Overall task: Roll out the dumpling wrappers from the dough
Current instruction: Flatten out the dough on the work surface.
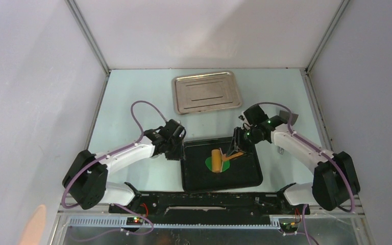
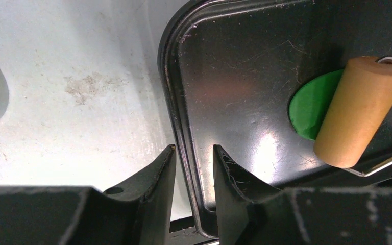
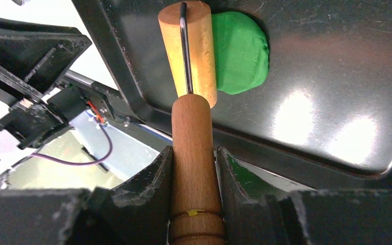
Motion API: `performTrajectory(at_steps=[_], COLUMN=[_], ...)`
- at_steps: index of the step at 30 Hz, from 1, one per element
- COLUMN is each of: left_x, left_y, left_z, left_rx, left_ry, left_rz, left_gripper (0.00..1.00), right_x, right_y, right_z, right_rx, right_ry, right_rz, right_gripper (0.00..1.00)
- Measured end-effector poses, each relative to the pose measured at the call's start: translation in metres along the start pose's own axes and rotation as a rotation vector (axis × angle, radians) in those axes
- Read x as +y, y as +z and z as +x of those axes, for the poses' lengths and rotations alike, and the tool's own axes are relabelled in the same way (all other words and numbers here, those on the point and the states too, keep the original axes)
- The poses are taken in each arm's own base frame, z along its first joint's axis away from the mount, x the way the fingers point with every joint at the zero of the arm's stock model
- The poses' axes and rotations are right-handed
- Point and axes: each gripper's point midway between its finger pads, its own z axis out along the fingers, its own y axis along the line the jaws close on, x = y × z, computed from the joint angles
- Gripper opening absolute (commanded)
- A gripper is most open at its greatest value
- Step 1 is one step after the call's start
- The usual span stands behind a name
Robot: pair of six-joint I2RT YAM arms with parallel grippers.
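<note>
Right gripper [image 3: 194, 151] on roller [image 3: 202, 51], dough [image 3: 241, 51] beyond.

Green dough [image 1: 209, 163] — tan roller [image 1: 217, 160] — black tray [image 1: 245, 176]

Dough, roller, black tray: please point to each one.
dough [image 3: 241, 51]: right wrist view, exposed green part.
roller [image 2: 361, 111]: left wrist view, middle of wooden head.
black tray [image 1: 245, 174]: top external view, bare floor.

The pale surface [image 1: 132, 92] carries two trays. A black tray [image 1: 194, 181] lies flat on it just right of the left claw [image 2: 194, 153], its left rim passing between that claw's fingers, and it reaches under the right claw [image 1: 237, 140]. A silver metal tray [image 1: 206, 102] lies flat beyond both claws, apart from the black one. Left of the left claw the surface shows a faint brownish smudge [image 2: 89, 84]
</note>
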Motion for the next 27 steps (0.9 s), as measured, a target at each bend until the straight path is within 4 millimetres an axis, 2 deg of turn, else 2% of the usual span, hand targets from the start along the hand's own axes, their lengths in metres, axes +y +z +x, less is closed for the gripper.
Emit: performTrajectory(at_steps=[8,16,27], left_x=[0.0,0.0,0.0], left_y=[0.0,0.0,0.0], left_z=[0.0,0.0,0.0], left_rx=[0.0,0.0,-0.001], left_ry=[0.0,0.001,0.001], left_rz=[0.0,0.001,0.001], left_gripper=[0.35,0.35,0.35], right_x=[-0.011,-0.03,-0.02], right_y=[-0.015,-0.025,-0.013], right_z=[0.011,0.013,0.01], right_rx=[-0.038,-0.034,0.03], right_ry=[-0.119,-0.087,-0.069], right_rz=[0.019,0.085,0.133], right_gripper=[0.0,0.0,0.0])
